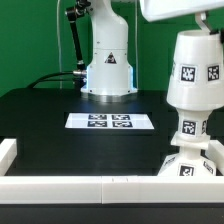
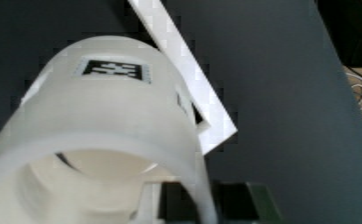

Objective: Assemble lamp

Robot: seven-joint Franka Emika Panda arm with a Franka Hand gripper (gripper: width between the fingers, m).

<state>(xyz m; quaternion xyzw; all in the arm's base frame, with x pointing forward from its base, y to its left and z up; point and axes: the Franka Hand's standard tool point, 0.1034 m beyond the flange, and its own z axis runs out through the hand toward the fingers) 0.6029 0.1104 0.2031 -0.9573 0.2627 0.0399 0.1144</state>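
The white cone shade [image 1: 195, 70] with square tags hangs upright at the exterior view's right, directly over the bulb [image 1: 192, 128], which stands in the square base [image 1: 190, 163]. The shade's lower rim reaches the bulb's top; I cannot tell whether they touch. My gripper [image 1: 193, 24] comes down from above and is shut on the shade's upper rim. In the wrist view the shade [image 2: 107, 110] fills most of the picture, and the gripper [image 2: 206, 205] pinches its wall between two dark fingers [image 2: 242, 203]. The bulb shows through the shade's opening in the wrist view; the base is hidden.
The marker board [image 1: 110, 122] lies flat mid-table. The robot pedestal [image 1: 108, 62] stands at the back. A low white rail [image 1: 60, 186] runs along the table's front edge and left corner.
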